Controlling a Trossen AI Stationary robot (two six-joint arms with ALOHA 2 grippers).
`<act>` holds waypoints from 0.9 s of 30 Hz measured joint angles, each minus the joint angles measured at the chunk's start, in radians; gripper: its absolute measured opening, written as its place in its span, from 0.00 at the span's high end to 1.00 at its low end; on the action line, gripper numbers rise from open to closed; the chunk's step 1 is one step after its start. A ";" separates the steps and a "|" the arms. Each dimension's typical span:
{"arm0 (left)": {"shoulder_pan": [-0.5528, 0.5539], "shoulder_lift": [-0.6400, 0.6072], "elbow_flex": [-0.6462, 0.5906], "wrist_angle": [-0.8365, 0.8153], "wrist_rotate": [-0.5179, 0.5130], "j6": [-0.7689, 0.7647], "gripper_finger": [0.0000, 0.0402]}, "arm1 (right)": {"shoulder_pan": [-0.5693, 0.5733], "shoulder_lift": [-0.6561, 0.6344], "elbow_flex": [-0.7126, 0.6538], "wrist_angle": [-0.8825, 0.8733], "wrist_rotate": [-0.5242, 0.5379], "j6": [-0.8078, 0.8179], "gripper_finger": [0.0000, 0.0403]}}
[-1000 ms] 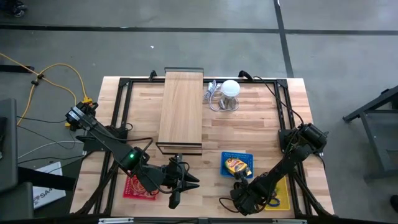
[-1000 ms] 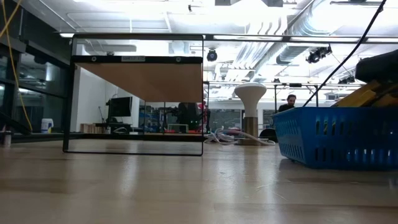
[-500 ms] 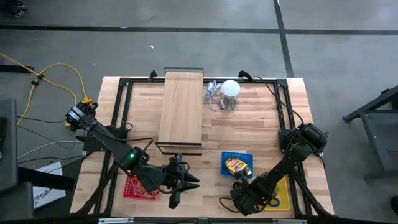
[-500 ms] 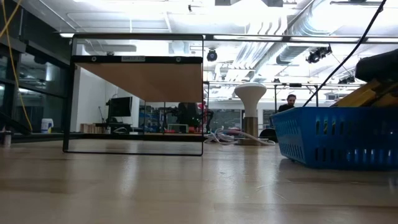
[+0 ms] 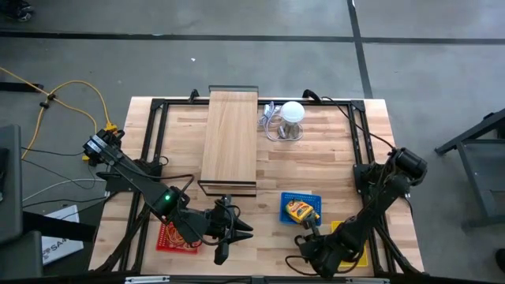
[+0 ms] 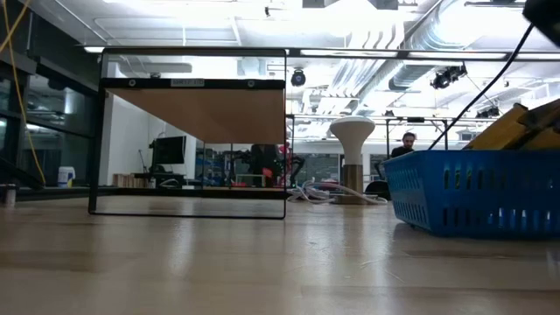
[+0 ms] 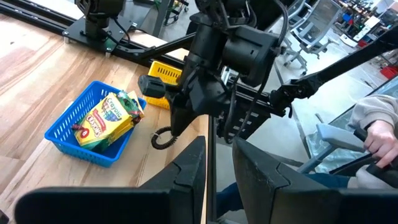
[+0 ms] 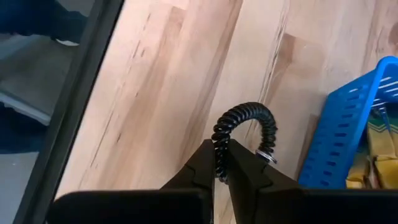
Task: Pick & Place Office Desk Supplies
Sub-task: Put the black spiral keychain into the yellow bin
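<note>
Coil (image 8: 244, 127) pinched — my right jaws (image 8: 221, 163) are pressed tight on one end of a black spiral loop, the rest of it arching up and over just off the wood. From the left wrist view the same black loop (image 7: 161, 138) hangs at the tip of my right jaws (image 7: 175, 126), beside the blue basket (image 7: 65, 135) near the bench's front edge. From overhead, my right jaws (image 5: 308, 245) sit low at the front of the bench (image 5: 316, 158), just in front of the blue basket (image 5: 312, 196), with a yellow tray (image 5: 361, 251) close at the right.

Inside the basket lies a yellow-orange crayon pack (image 7: 106, 117), plain to see from above too (image 5: 300, 210).

My left jaws (image 5: 230, 241) wait near the front edge as well, left of centre, fingers (image 7: 188, 171) standing a little apart with nothing between them. A red tray (image 5: 167, 237) lies just to their left.

Farther back, a long pale wooden board (image 5: 230, 136) runs toward the rear, and a white round object (image 5: 293, 111) sits beside it with grey cable (image 5: 271, 122) bundled at its base.
</note>
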 joint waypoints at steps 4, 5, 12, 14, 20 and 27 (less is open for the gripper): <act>0.000 0.000 0.000 0.000 0.000 0.000 0.81 | 0.012 -0.003 0.000 0.000 0.007 0.002 0.96; 0.000 0.000 0.000 0.000 0.000 0.000 0.81 | 0.015 -0.003 0.000 0.000 0.008 0.002 0.96; 0.000 0.000 0.000 0.000 0.000 0.000 0.81 | 0.023 -0.014 0.000 -0.081 0.009 0.106 0.96; 0.000 0.000 0.000 0.000 0.000 0.000 0.81 | 0.032 -0.030 0.000 -0.133 0.017 0.172 0.96; 0.000 0.000 0.000 0.000 0.000 0.000 0.81 | 0.086 -0.084 0.000 -0.258 0.044 0.365 0.96; 0.000 0.000 0.000 0.000 0.000 0.000 0.81 | 0.171 -0.124 0.000 -0.386 0.034 0.601 0.96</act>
